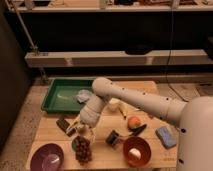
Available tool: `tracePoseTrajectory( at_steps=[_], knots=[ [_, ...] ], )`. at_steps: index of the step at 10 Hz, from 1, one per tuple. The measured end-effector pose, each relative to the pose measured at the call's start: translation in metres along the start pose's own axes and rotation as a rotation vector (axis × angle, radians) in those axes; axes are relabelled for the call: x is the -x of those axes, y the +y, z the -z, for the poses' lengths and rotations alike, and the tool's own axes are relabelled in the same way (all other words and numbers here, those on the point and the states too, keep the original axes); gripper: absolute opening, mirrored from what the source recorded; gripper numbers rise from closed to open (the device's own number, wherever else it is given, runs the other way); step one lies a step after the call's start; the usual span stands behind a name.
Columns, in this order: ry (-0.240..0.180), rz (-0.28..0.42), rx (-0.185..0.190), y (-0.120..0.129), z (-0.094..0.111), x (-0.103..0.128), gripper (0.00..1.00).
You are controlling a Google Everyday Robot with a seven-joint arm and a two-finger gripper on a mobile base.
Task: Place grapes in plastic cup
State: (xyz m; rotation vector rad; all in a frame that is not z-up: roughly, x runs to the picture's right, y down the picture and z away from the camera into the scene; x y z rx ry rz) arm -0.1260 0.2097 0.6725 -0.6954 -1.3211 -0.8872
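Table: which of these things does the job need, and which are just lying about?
Job: grapes; blue cup in the tray; gripper just above the grapes.
Lying about: orange, purple bowl, red bowl, sponge, white cup.

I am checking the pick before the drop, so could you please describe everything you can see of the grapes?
The grapes are a dark reddish-purple bunch of small round berries, lying lengthwise below the open hand near the front edge of the wooden table. The bunch's top is below the hand, which does not hold it. Its lower end lies between the purple bowl and the brown bowl, touching neither. It rests on the table.
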Motion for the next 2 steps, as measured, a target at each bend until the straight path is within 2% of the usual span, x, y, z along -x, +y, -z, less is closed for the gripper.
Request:
tracePoseTrajectory(
  at_steps=[2],
  knots=[
    [-0.002, -0.006, -0.012, -0.0037, 0.0069, 0.0005, 0.8]
  ],
)
